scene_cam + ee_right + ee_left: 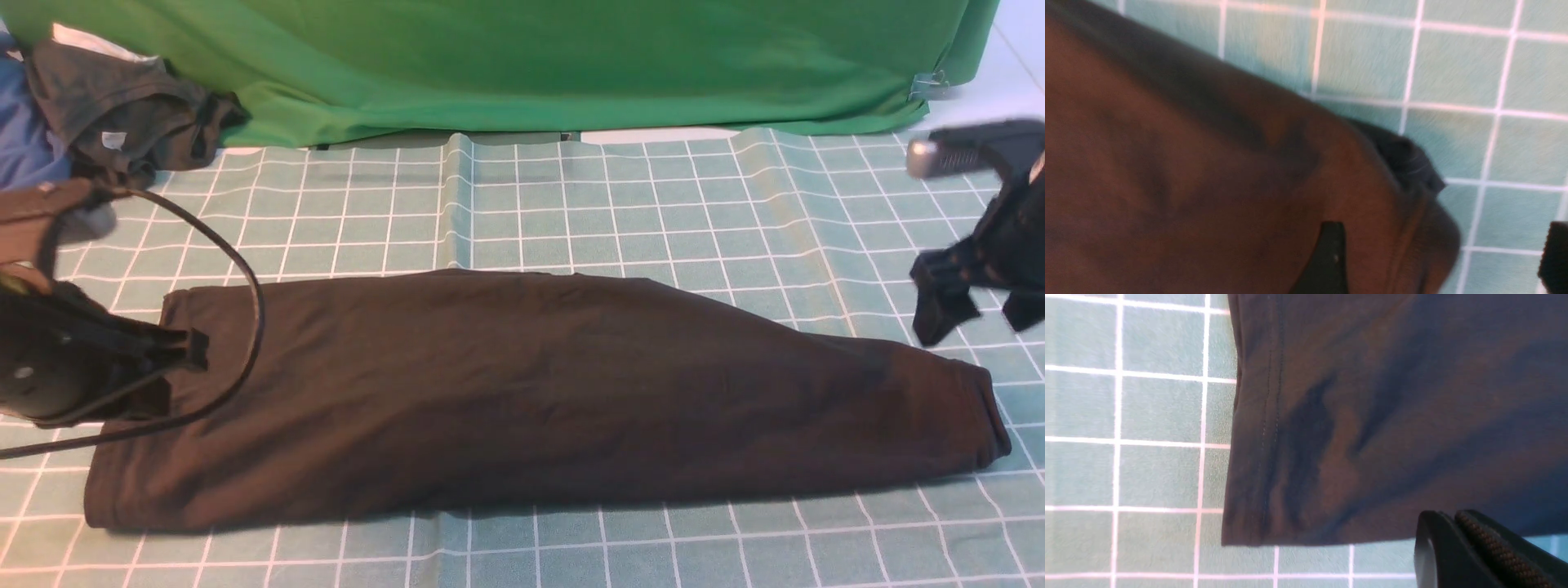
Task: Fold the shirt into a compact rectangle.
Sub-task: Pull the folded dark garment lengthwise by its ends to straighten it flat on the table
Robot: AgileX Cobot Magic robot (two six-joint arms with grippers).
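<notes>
1. The shirt (522,392) lies flat as one long dark band across the checked mat (653,204), reaching from my left claw (192,349) to just short of my right claw (980,322).
2. Edges: the end at my left claw is square, with a stitched hem. The end toward my right claw narrows and rounds off, with a darker fold poking out.
3. Open room: bare mat lies beyond the shirt, as far as the green cloth (531,57). A narrower strip runs on my own side, and there is more outward of my right claw.
4. Count: one shirt, one mat, one green cloth, one grey-brown garment (122,106) heaped beyond my left claw, one cable (245,278) looping off that claw, and two claws.
5. My left claw is clenched over the hem corner. I see no cloth between its jaws.
6. My right claw stands released, jaws wide. In its wrist view one finger (1331,257) is over the rounded end and the other (1553,253) is over bare mat.
</notes>
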